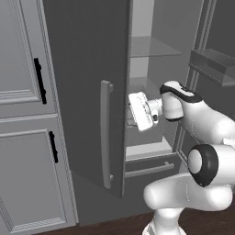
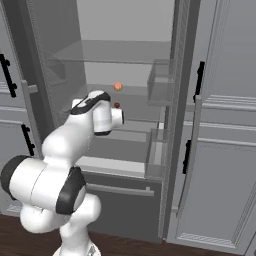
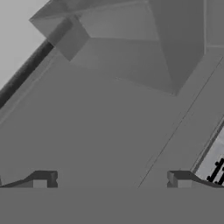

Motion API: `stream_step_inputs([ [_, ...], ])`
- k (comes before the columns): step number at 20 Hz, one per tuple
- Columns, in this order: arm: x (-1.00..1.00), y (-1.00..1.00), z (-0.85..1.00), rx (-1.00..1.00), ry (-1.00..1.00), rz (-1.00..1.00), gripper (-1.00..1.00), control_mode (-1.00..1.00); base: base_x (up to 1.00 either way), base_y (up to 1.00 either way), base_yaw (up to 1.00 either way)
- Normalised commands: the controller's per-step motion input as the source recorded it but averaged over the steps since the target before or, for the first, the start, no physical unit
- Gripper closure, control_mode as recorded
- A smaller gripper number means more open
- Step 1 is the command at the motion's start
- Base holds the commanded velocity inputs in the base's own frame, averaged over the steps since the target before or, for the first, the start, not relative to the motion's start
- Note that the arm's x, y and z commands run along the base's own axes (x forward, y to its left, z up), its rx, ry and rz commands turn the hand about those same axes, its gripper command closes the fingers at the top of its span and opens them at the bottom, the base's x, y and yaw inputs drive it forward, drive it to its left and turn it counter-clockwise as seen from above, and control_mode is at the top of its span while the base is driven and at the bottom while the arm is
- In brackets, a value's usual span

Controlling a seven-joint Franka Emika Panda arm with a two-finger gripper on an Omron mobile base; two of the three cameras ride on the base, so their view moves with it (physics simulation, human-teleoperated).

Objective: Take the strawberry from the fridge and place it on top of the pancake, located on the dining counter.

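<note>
Reaching toward the inside of the left fridge door, the white arm holds its fingers [image 3: 111, 179] spread wide with nothing between them. The strawberry [image 2: 117, 105] is a tiny dark red dot on a glass shelf [image 2: 137, 120] inside, just past the hand as seen in the right base view. I think the hand should turn so the fingers face the fruit, slide in slow and level over the shelf, and close gently so the fruit does not roll or squash. It should also stay away from the door bins [image 2: 161, 82]. Counting things: one strawberry, one small orange ball [image 2: 118, 86] behind it, one arm, two finger tips, two fridge doors standing open, and one drawer [image 2: 125, 192] below.
</note>
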Motion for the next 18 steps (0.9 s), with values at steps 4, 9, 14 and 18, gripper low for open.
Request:
stream_step_inputs([
  [4, -0.03, 0.82, 0.0, 0.0, 0.01, 0.14, -1.0, -1.0, 0.0, 0.0, 0.0],
  [9, -0.35, 0.88, -0.01, 0.0, 0.01, 0.07, -1.0, -1.0, 0.0, 0.0, 0.0],
  [14, -0.59, 0.99, -0.1, 0.0, 0.07, 0.0, -1.0, -1.0, 0.0, 0.0, 0.0],
  [18, -0.53, 1.0, -0.07, 0.0, 0.08, 0.0, -1.0, -1.0, 0.0, 0.0, 0.0],
])
